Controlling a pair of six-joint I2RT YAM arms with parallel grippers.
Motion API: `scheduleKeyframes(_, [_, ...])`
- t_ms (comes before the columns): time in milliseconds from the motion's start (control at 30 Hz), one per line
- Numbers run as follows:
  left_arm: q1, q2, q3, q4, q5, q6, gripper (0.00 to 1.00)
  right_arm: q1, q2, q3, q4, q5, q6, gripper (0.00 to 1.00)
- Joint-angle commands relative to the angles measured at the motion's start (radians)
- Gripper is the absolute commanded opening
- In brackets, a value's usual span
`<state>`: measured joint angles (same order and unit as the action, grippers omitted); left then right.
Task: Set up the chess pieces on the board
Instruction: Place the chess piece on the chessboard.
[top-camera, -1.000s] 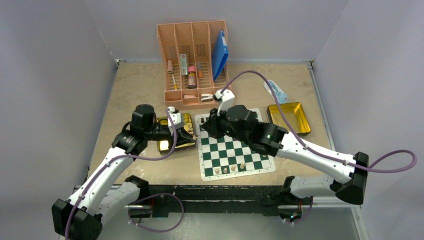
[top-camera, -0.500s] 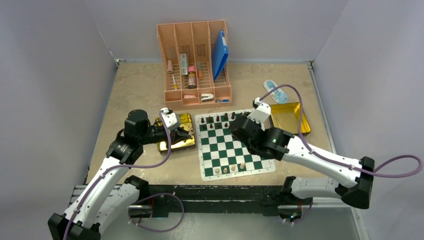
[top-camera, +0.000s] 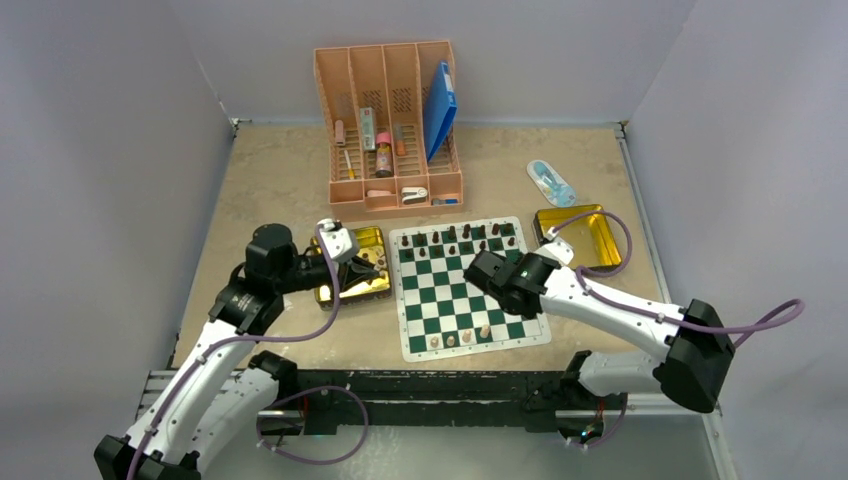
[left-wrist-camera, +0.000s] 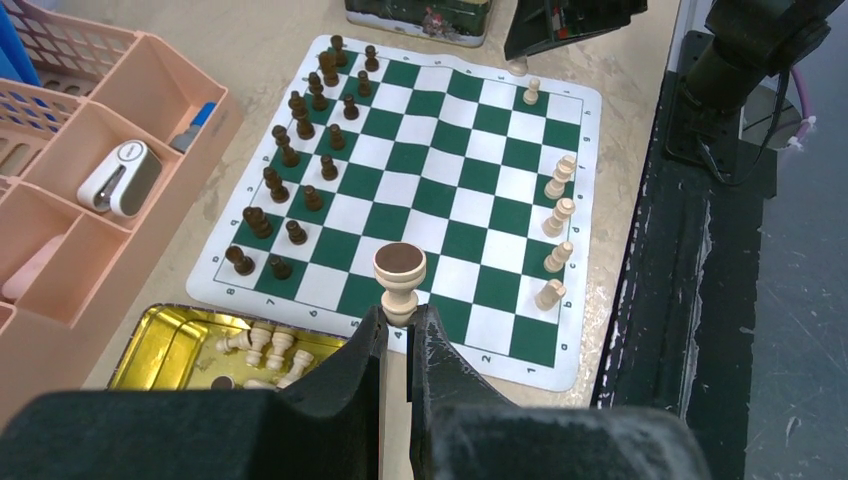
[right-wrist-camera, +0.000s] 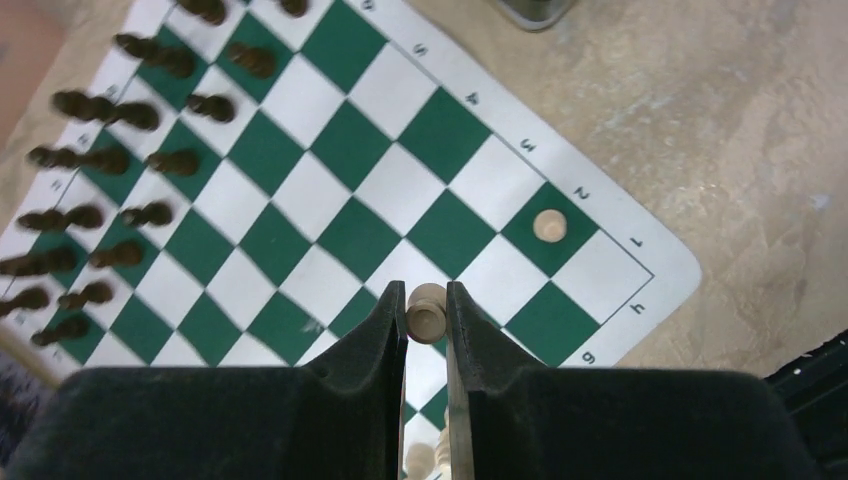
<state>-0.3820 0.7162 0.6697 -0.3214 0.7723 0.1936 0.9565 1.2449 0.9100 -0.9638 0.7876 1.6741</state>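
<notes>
Board (top-camera: 440, 300) part set: dark chessmen (top-camera: 465, 236) line the two far rows, a few pale chessmen (top-camera: 460, 337) stand along the near edge. Right gripper (right-wrist-camera: 427, 292) pinches a tan piece (right-wrist-camera: 427, 312) over the near right squares, near a lone pale pawn (right-wrist-camera: 547, 226). Left gripper (left-wrist-camera: 399, 328) clamps a second tan piece (left-wrist-camera: 399, 275), felt base facing up, axis across the fingers (left-wrist-camera: 350, 370), above the gold tin (left-wrist-camera: 160, 345); board lies to its right. Judgement: right arm nearer, likely places first
</notes>
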Motion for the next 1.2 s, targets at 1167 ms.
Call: scheduleKeyframes(1167, [-0.015, -0.076, -0.008, 0.015, -0.068, -0.013, 0.00, -0.192, -0.136, -0.166, -0.057, -0.111, 0.098, 0.00])
